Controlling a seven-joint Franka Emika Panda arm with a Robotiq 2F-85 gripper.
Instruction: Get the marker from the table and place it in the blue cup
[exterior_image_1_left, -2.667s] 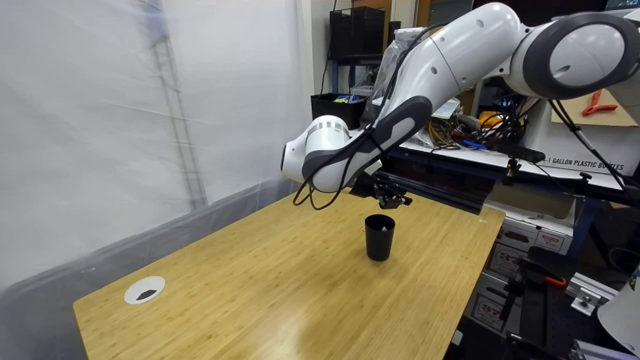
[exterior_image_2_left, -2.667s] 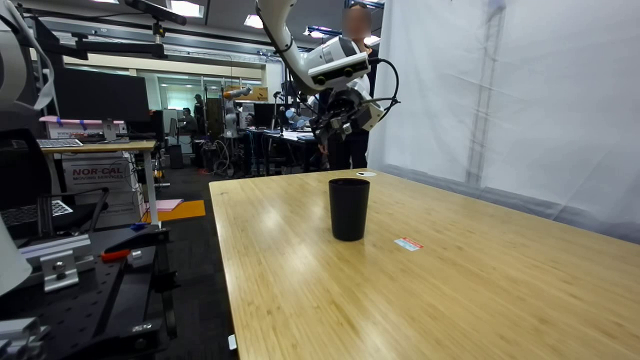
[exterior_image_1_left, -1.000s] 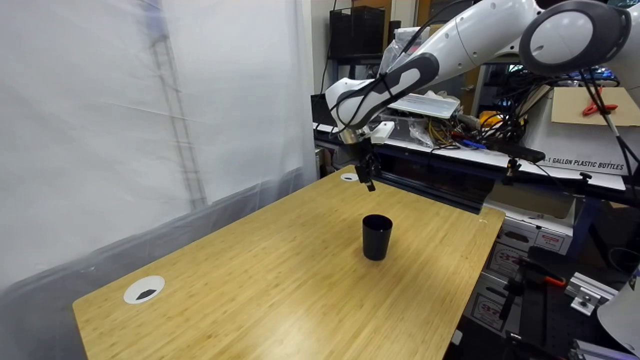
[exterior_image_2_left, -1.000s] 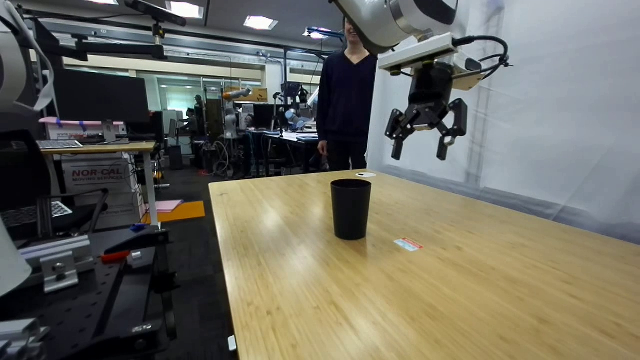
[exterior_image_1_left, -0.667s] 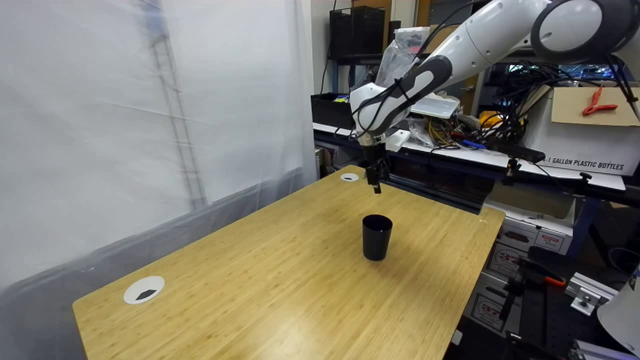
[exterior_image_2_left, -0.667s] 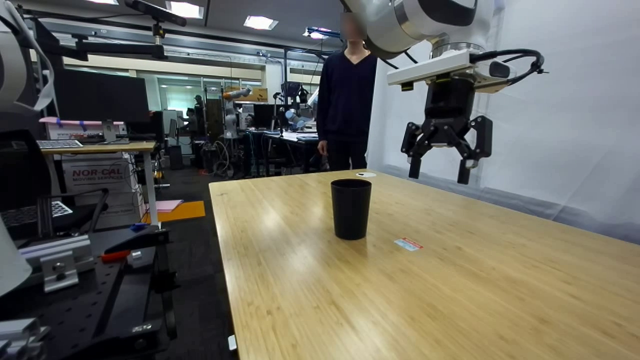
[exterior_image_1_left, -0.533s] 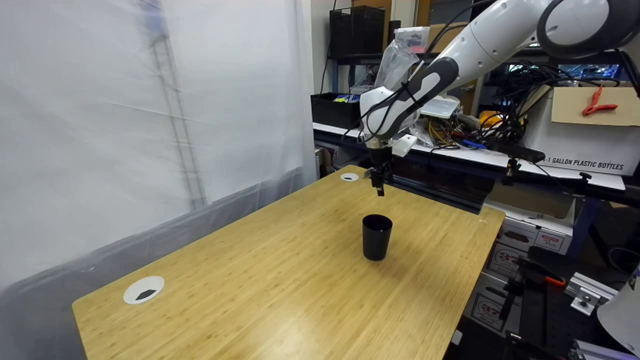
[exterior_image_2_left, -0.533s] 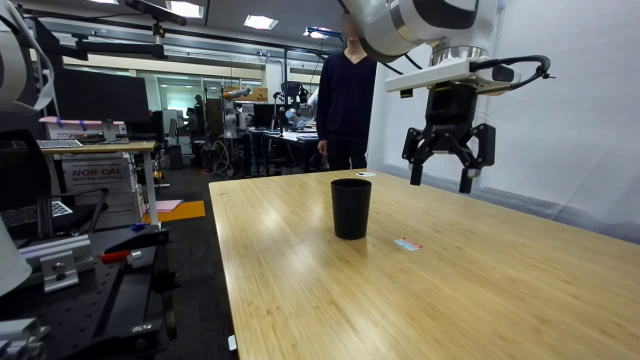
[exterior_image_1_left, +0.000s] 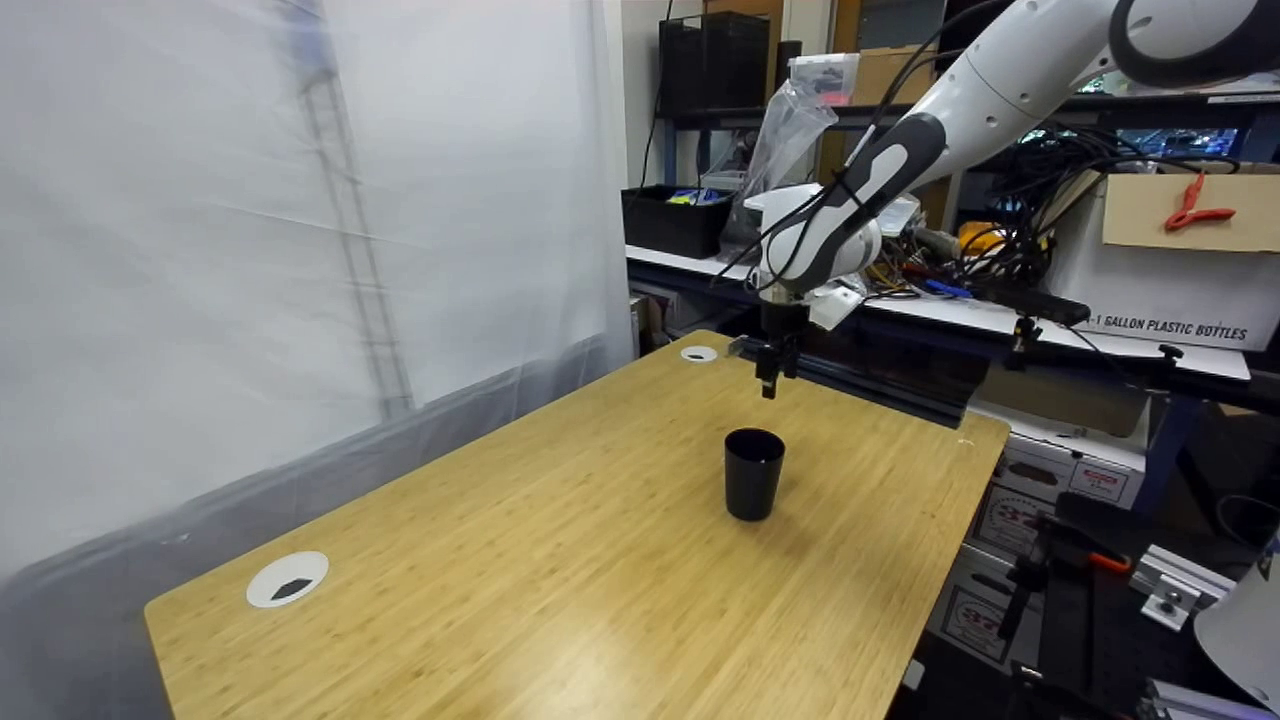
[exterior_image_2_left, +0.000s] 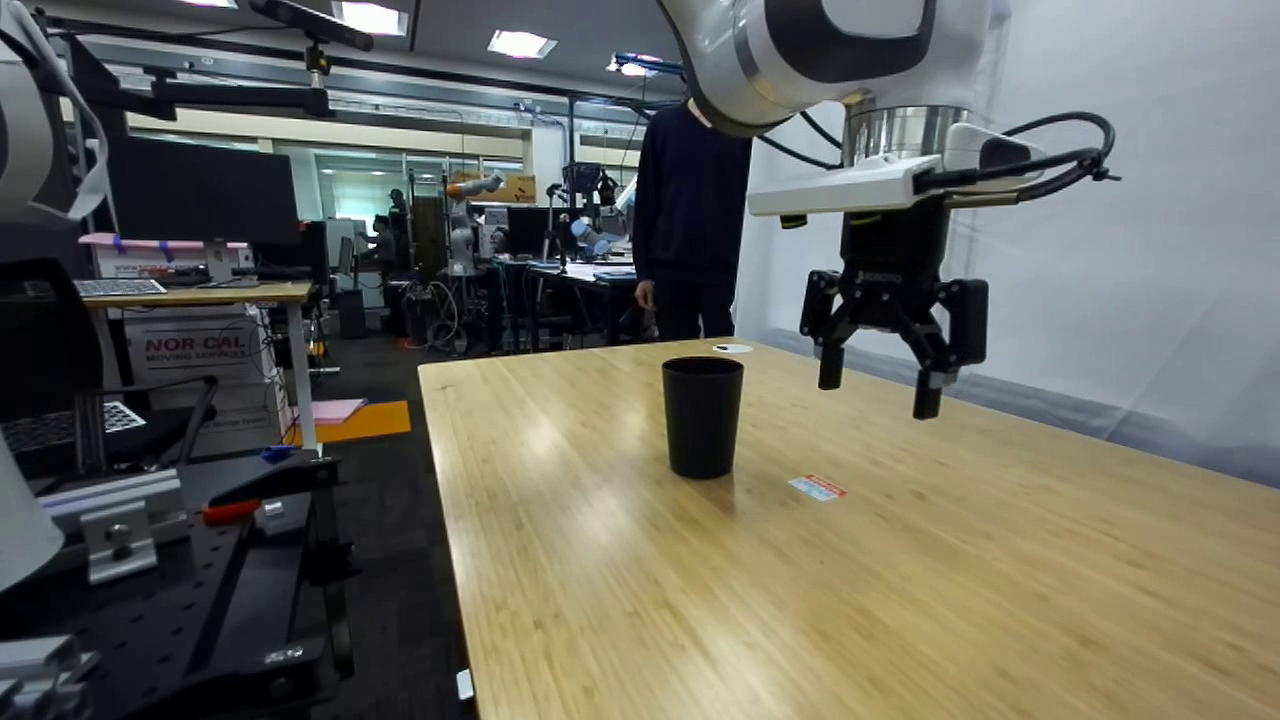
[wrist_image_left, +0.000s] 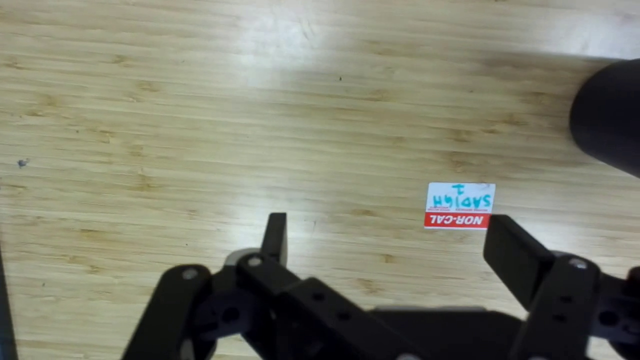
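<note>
Lower than before, my gripper (exterior_image_2_left: 878, 399) hangs spread | dark cup (exterior_image_2_left: 702, 420): mouth up, long axis vertical | apart, beside it

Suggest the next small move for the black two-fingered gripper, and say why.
Probably lift the gripper a little and shift it toward the near-black, cylindrical cup, so the wrist view might show inside. The jaws stand apart, gripping nothing; I can't make out a marker in any view; the cup's dark interior is hard to read; and the wrist view cuts the cup off.
</note>
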